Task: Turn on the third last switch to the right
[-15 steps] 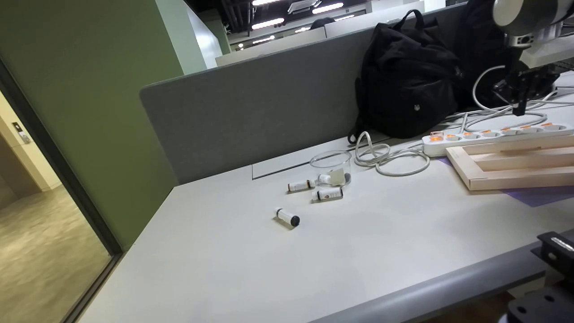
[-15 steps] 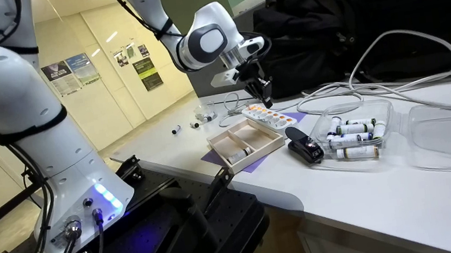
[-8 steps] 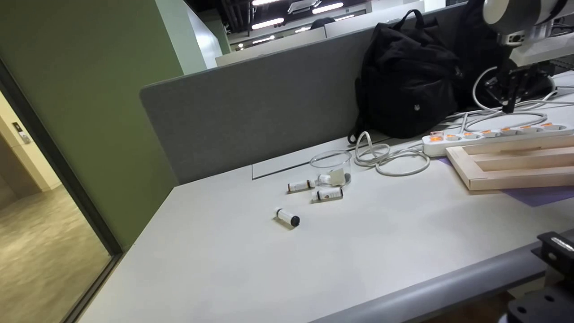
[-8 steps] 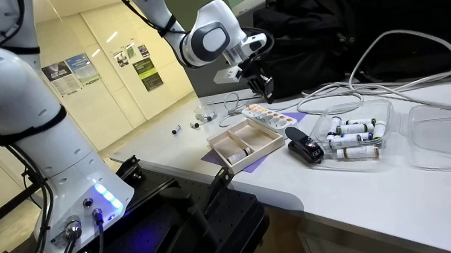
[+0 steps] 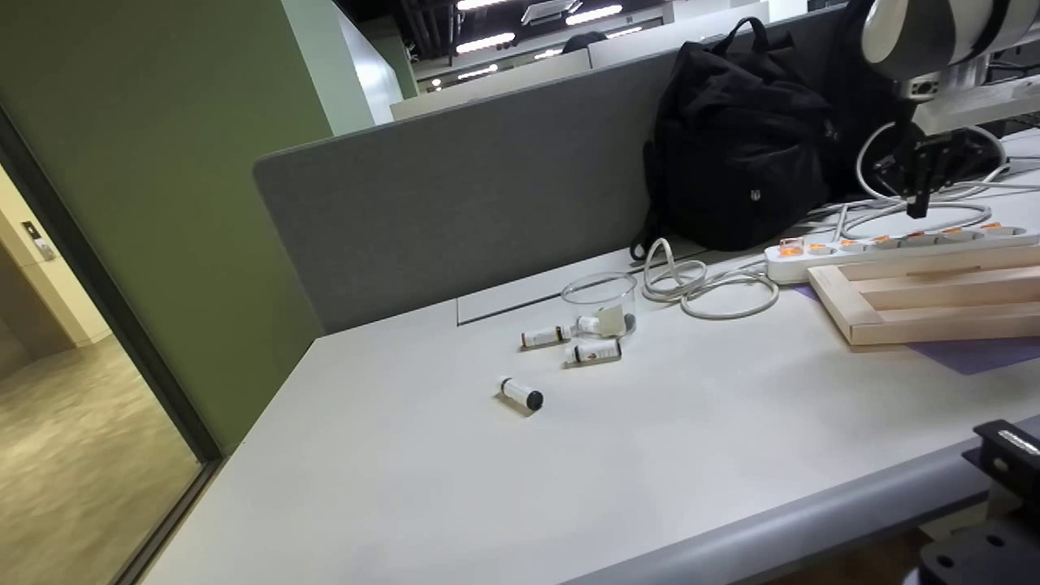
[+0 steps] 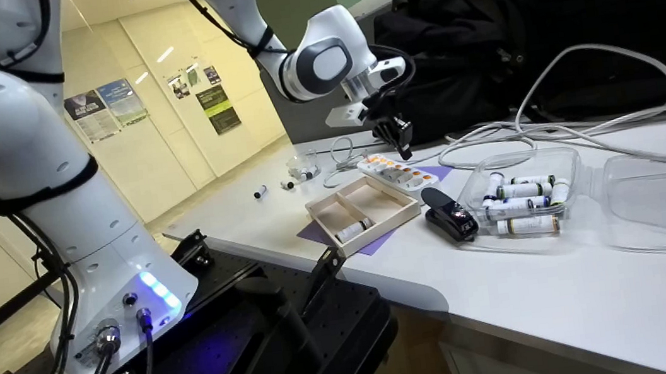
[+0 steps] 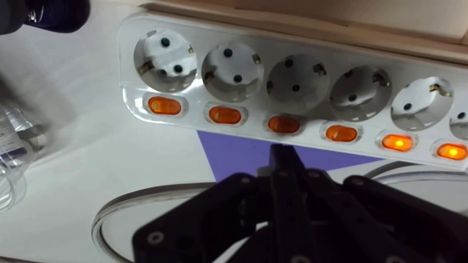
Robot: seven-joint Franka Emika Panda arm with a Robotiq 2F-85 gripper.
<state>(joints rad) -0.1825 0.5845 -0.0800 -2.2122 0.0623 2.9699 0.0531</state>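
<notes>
The white power strip [image 7: 252, 44] has a row of round sockets and orange switches, and lies on the table in both exterior views [image 5: 861, 260] [image 6: 428, 183]. In the wrist view, the third switch [image 7: 283, 124] from the strip's left end is unlit and shaded. The switches to its left and the one to its right [image 7: 341, 133] are also unlit. Two switches farther right, one [image 7: 397, 143] beside the other [image 7: 452, 151], glow. My gripper [image 7: 282, 148] is shut and empty, its tips just below the third switch in the picture. In the exterior views the gripper [image 5: 918, 211] [image 6: 405, 156] hovers above the strip.
A wooden tray [image 6: 350, 245] with a small bottle lies along the strip on a purple sheet [image 7: 234, 153]. A black stapler-like object [image 6: 451, 217] and a transparent box [image 6: 571, 158] of small bottles stand nearby. White cables [image 7: 153, 193] and a black backpack [image 5: 731, 146] lie behind.
My gripper has shifted left in an exterior view and slightly right in the other exterior view. Over the last half second it has come lower toward the strip. The fingers stay shut.
</notes>
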